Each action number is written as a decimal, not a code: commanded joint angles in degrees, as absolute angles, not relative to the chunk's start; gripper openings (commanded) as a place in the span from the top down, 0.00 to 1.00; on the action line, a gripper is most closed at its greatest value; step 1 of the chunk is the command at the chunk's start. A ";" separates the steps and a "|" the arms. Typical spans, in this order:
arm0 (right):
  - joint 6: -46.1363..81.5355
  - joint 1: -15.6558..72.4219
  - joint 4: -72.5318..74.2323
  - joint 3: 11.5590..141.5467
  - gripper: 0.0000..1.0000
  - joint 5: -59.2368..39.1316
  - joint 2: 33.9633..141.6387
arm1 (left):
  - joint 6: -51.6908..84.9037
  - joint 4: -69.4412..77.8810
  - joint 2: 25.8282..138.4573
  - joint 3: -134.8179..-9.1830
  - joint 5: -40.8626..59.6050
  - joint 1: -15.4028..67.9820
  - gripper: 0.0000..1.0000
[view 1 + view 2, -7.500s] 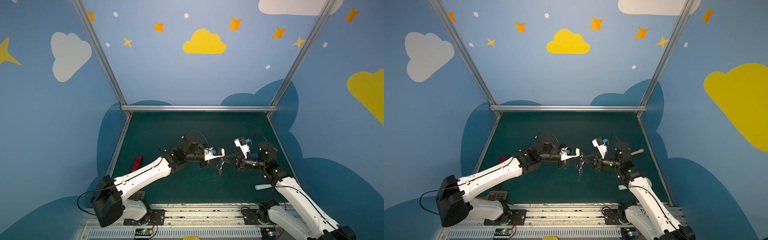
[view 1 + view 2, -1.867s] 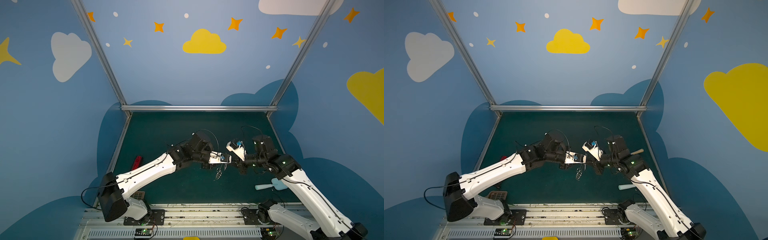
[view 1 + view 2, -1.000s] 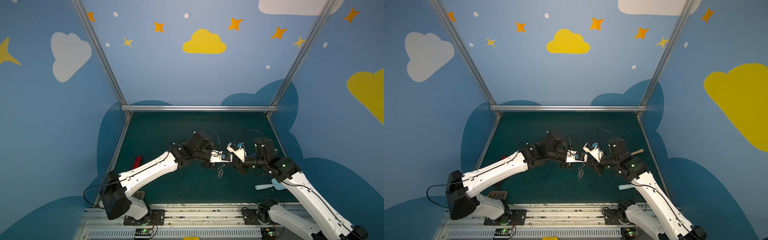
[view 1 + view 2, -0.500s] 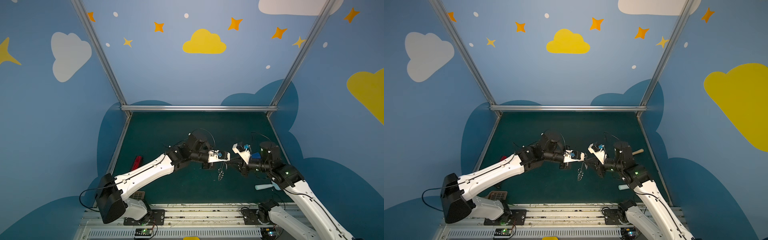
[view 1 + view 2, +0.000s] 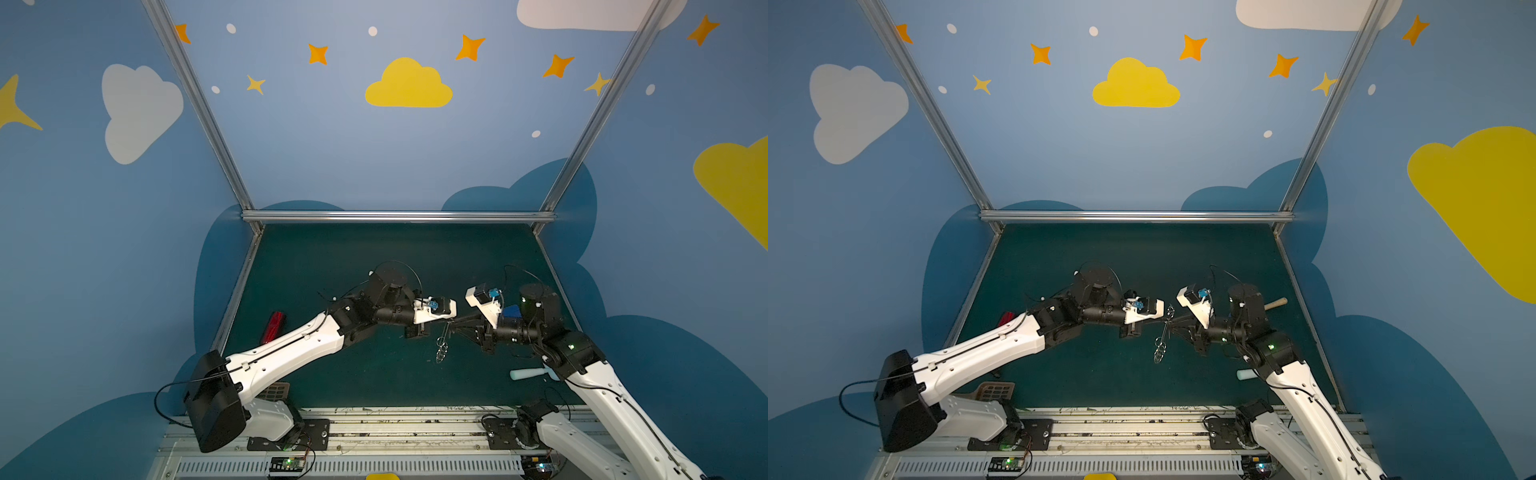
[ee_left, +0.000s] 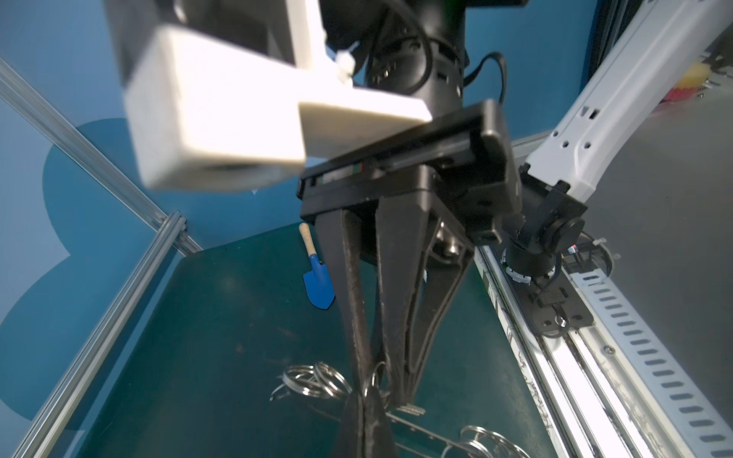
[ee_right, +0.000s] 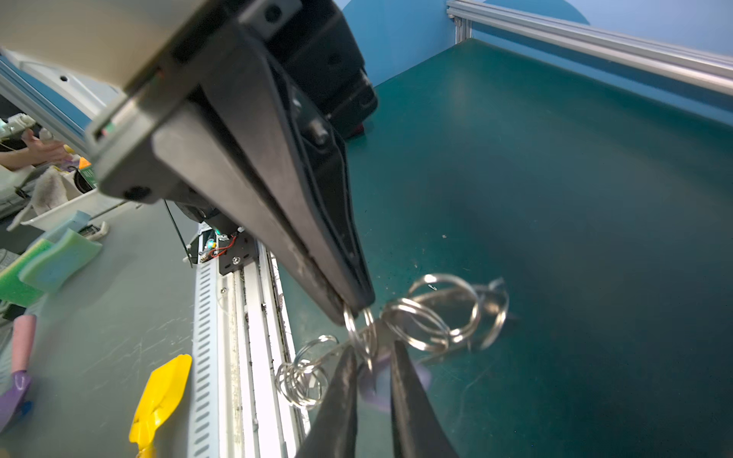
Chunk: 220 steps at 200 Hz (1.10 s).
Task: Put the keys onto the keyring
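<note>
Two grippers meet tip to tip now: the right gripper is still level w/ the left gripper. Right jaws sit a bit apart w/ a pale blur between, prob the key; can't tell if it's gripped. Left one's clenched on the keyring, which dangles over the tabletop. Threading's underway imo.

The keyring is being pinched by the left gripper, tips pressed together. The right gripper is being held just beside it.
</note>
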<state>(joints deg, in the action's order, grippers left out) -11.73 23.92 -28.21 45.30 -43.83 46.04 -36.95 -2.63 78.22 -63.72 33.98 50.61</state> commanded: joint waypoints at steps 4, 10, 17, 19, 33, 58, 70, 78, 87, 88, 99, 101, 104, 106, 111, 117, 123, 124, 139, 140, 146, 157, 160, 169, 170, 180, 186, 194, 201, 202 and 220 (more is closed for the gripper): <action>-10.31 23.23 -25.41 44.67 0.80 -44.97 44.63 | -34.72 1.05 76.64 -63.29 35.24 50.44 0.96; -9.93 23.23 -24.65 44.62 0.80 -44.91 44.20 | -34.67 1.13 76.58 -63.12 35.26 50.28 0.96; -9.60 23.05 -23.60 44.52 0.80 -45.03 43.83 | -34.54 1.36 76.57 -62.98 35.24 50.32 0.96; -9.59 23.10 -23.32 44.53 0.80 -45.01 43.68 | -34.50 1.39 76.56 -62.94 35.24 50.28 0.96; -8.82 23.11 -21.44 44.39 0.79 -44.90 42.88 | -34.04 2.07 76.53 -62.68 35.23 50.28 0.96; -8.48 23.12 -18.95 43.73 0.73 -44.04 40.91 | -33.07 3.58 76.73 -62.35 35.33 50.32 0.96; -8.63 23.10 -18.63 43.34 0.73 -43.94 40.24 | -32.79 4.12 76.78 -62.25 35.33 50.28 0.96; -8.91 23.12 -18.79 43.33 0.74 -44.01 40.21 | -32.70 4.26 76.81 -62.23 35.41 50.14 0.96; -9.25 23.05 -19.33 43.30 0.76 -44.20 40.47 | -32.70 4.31 76.84 -62.27 35.42 50.32 0.96; -9.33 23.08 -19.47 43.31 0.76 -44.25 40.54 | -32.70 4.35 76.87 -62.25 35.42 50.30 0.96; -9.54 23.11 -19.78 43.41 0.79 -44.87 41.11 | -32.70 4.33 76.96 -62.39 35.59 50.27 0.96; -9.57 23.05 -19.73 43.42 0.80 -45.01 41.24 | -32.70 4.31 76.92 -62.40 35.57 50.27 0.96; -9.57 23.11 -19.76 43.49 0.80 -45.19 41.49 | -32.70 4.26 76.95 -62.45 35.67 50.27 0.96; -9.53 23.11 -19.71 43.50 0.81 -45.29 41.55 | -32.70 4.23 76.98 -62.48 35.68 50.27 0.96; -9.55 23.10 -19.48 43.59 0.82 -45.63 41.80 | -32.70 4.22 76.99 -62.57 35.68 50.28 0.96; -9.49 23.10 -19.26 43.65 0.83 -45.86 42.07 | -32.70 4.22 77.07 -62.58 35.68 50.21 0.96; -9.41 23.12 -19.05 43.72 0.84 -46.11 42.26 | -32.61 4.22 77.08 -62.65 35.73 50.27 0.96; -9.45 23.12 -19.06 43.70 0.85 -46.22 42.27 | -32.61 4.22 77.08 -62.66 35.66 50.27 0.96; -9.54 23.11 -18.96 43.85 0.85 -46.45 42.67 | -32.61 4.22 77.17 -62.66 35.53 50.23 0.96; -9.56 23.11 -19.02 43.85 0.85 -46.47 42.69 | -32.61 4.22 77.17 -62.66 35.56 50.25 0.96; -9.70 23.11 -19.27 43.86 0.85 -46.32 42.84 | -32.62 4.22 77.17 -62.75 35.53 50.28 0.96; -10.00 23.11 -19.70 43.90 0.84 -46.32 43.15 | -32.61 4.22 77.25 -62.82 35.67 50.26 0.96; -10.09 23.10 -19.58 43.94 0.85 -46.32 43.22 | -32.61 4.16 77.24 -62.84 35.68 50.19 0.96; -10.05 23.11 -19.37 43.93 0.87 -46.48 43.24 | -32.61 4.13 77.34 -62.91 35.68 50.23 0.96; -10.08 23.11 -19.35 43.94 0.87 -46.49 43.24 | -32.61 4.09 77.34 -62.88 35.68 50.25 0.96; -10.24 23.10 -19.40 44.03 0.91 -46.59 43.19 | -32.67 3.92 77.43 -63.01 35.76 50.23 0.96; -10.42 23.08 -19.58 44.17 0.94 -46.67 43.16 | -32.82 3.59 77.51 -63.18 35.77 50.25 0.96; -10.89 23.11 -20.07 44.45 0.98 -46.69 43.15 | -33.40 2.55 77.71 -63.63 35.77 50.21 0.96; -11.13 23.11 -20.46 44.71 1.00 -46.71 43.09 | -34.26 0.98 77.92 -64.16 35.77 50.30 0.96; -11.15 23.11 -20.56 44.68 1.00 -46.69 43.12 | -34.36 0.75 77.98 -64.25 35.73 50.29 0.96; -12.22 23.12 -22.74 45.74 1.00 -46.77 43.28 | -36.61 -3.32 78.53 -65.83 34.71 50.32 0.93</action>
<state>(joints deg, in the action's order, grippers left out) -10.68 23.33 -20.64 44.10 -45.76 43.22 -33.87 1.28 77.91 -62.98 34.59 50.35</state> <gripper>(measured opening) 0.054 0.049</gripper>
